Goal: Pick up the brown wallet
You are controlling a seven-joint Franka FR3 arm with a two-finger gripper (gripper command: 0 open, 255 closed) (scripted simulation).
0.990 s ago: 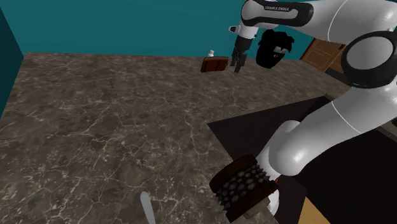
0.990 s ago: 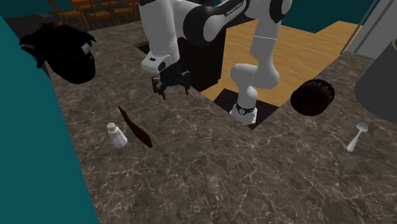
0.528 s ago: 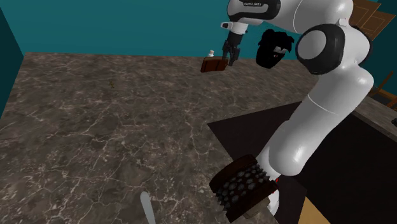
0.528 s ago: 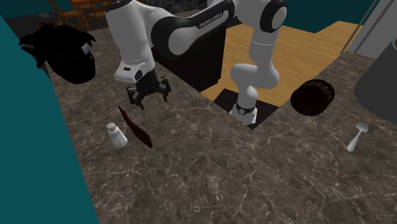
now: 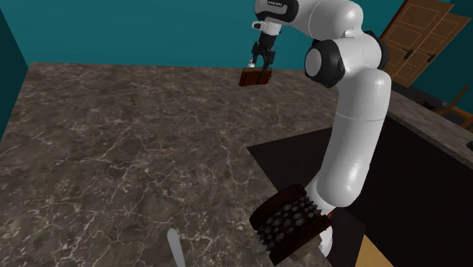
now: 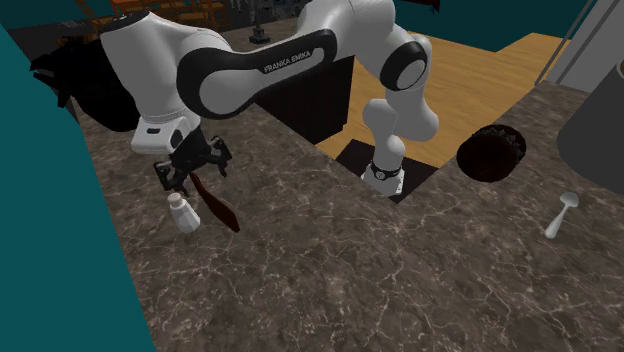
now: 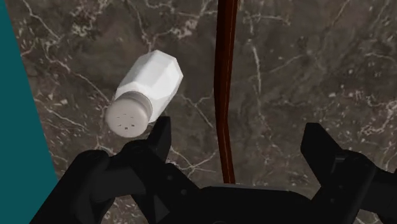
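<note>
We're hovering the gripper (image 7: pixel 238 137) wide open & empty, straddling the wallet (image 7: pixel 224 83). The shaker (image 7: pixel 145 92) is sitting just outside one finger, so we're risking knocking it when descending.

Shoulder, 2nd ext. cams roughly at right angles, both w/ wallet (image 5: pixel 255 76)

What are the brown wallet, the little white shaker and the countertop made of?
The thin brown wallet is probably leather, judging by its smooth reddish-brown sheen. The small white faceted shaker looks like matte ceramic or plastic, with a grey perforated cap. The dark countertop looks like polished marble-like stone, by its pale veins.
</note>
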